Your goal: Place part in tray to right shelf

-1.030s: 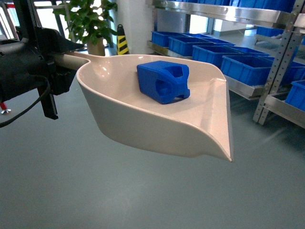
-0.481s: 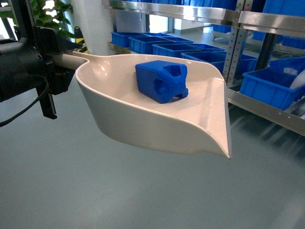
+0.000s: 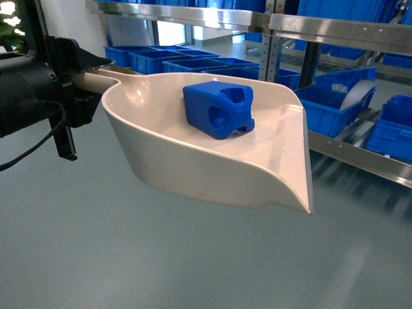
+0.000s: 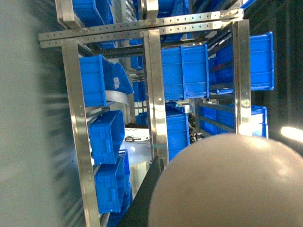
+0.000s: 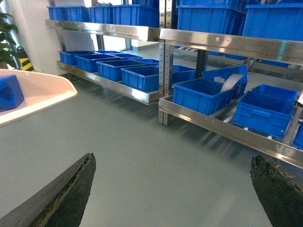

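In the tray, pinched by the left gripper, sits the part; right gripper spread.

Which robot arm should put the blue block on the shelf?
Probably the right. The left gripper holds the handle of the cream plastic scoop tray, where the small bright-blue plastic block sits. The right gripper is open and empty above the floor.

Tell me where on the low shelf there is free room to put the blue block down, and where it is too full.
The low shelf is crowded: blue crates stand side by side along it. Bare metal shows only as its front lip and a narrow gap between two crates. Inside the scoop, bare cream floor lies right of the block, toward the open lip.
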Controlling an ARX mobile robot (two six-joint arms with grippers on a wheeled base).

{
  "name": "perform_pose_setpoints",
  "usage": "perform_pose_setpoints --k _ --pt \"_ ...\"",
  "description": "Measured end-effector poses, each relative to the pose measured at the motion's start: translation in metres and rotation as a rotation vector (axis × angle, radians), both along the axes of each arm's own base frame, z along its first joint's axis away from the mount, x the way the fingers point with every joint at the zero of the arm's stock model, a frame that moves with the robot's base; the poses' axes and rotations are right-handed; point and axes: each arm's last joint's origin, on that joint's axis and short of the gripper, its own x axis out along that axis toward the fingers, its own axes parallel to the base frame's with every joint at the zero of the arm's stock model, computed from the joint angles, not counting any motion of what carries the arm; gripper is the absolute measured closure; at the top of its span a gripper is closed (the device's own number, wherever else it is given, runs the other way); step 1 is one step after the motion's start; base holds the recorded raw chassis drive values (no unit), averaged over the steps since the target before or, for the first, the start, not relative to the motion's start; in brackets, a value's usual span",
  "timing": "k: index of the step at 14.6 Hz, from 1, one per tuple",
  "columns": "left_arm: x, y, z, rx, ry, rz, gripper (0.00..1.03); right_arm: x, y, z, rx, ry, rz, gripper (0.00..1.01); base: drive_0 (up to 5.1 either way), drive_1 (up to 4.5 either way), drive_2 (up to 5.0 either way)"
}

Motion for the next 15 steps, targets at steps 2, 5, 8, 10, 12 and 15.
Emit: perform_pose_setpoints --k 2,5,8,10,12,15 --pt "0.0000 -0.0001 0.0000 0.000 0.000 -0.002 0.91 0.0000 0.0000 0.0000 0.000 0.000 0.000 0.03 -1.7 -1.67 -1.7" --pt "0.0000 0.0000 0.0000 0.000 0.000 -0.002 0.91 0.0000 0.0000 0.0000 0.000 0.000 0.000 0.03 -1.6 -1.56 -1.6" --pt "0.0000 -0.0001 0.0000 0.000 0.000 -0.002 0.91 0.0000 0.0000 0.0000 0.000 0.000 0.000 0.03 -1.7 -1.69 -1.7" --pt "0.0000 0.0000 -0.0001 0.000 0.001 -0.002 0.91 0.0000 0.0000 0.0000 0.000 0.000 0.000 0.03 -1.7 -1.67 -1.7" --pt "0.0000 -0.0001 0.0000 0.000 0.000 -0.002 0.91 0.0000 0.0000 0.0000 0.000 0.000 0.000 0.03 -1.6 -1.56 -1.6" --pt "0.0000 -0.0001 0.0000 0.000 0.000 -0.002 0.91 0.0000 0.0000 0.0000 0.000 0.000 0.000 0.03 -1.6 -1.63 -1.6"
